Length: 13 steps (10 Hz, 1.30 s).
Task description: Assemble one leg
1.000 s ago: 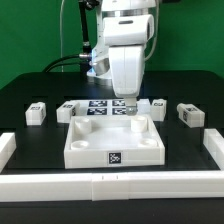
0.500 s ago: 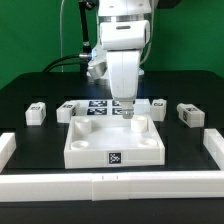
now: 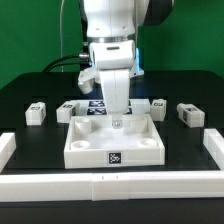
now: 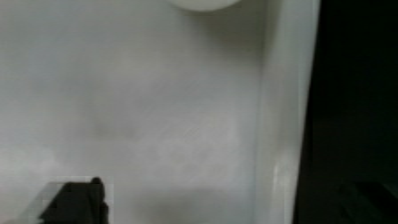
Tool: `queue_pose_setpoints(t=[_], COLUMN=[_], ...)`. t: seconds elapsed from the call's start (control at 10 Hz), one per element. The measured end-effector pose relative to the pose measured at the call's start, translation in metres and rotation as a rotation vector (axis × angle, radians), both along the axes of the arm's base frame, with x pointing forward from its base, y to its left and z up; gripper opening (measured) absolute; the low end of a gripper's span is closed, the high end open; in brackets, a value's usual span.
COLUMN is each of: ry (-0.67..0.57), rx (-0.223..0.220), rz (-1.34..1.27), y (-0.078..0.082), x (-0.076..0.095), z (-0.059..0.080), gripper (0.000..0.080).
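Your gripper (image 3: 118, 122) hangs low over the white panel (image 3: 88, 152), whose corner socket (image 4: 210, 6) faces up to receive a leg (image 3: 188, 114). Its jaws are open.

White on black, all across the desk (image 3: 22, 98)!
The white panel (image 3: 90, 150) shows a black-and-white tag (image 3: 115, 157) on its front. Behind the panel, the marker board (image 3: 97, 108) has black-and-white squares. Each white leg (image 3: 36, 113) beside the panel is tagged black-and-white too. Green backdrop (image 3: 30, 40), white arm (image 3: 110, 40).
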<state>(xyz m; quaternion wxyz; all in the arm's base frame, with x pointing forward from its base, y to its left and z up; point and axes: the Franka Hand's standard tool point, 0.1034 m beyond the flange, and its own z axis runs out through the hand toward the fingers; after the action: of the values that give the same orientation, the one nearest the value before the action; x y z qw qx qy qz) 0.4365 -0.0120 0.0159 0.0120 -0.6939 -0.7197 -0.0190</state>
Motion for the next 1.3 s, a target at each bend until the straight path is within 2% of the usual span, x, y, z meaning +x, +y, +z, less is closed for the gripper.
queue_pose_setpoints(t=[0.2, 0.5, 0.6, 0.7, 0.8, 0.9, 1.0, 1.3], ry=[0.014, 0.014, 0.015, 0.015, 0.016, 0.016, 0.017, 0.017], rx=[0.004, 0.004, 0.004, 0.004, 0.004, 0.004, 0.005, 0.004], rz=[-0.006, -0.018, -0.019, -0.019, -0.019, -0.019, -0.019, -0.02], y=[0.0018, 0.0018, 0.0018, 0.0018, 0.0018, 0.0018, 0.0017, 0.0017], x=[-0.005, -0.0043, -0.0043, -0.0045, -0.0047, -0.005, -0.005, -0.0051], z=[-0.008, -0.0081, -0.0082, -0.0084, -0.0086, -0.0088, -0.009, -0.009], gripper=[0.065, 0.0627, 0.0413, 0.0413, 0.0205, 0.0205, 0.0057, 0.0057])
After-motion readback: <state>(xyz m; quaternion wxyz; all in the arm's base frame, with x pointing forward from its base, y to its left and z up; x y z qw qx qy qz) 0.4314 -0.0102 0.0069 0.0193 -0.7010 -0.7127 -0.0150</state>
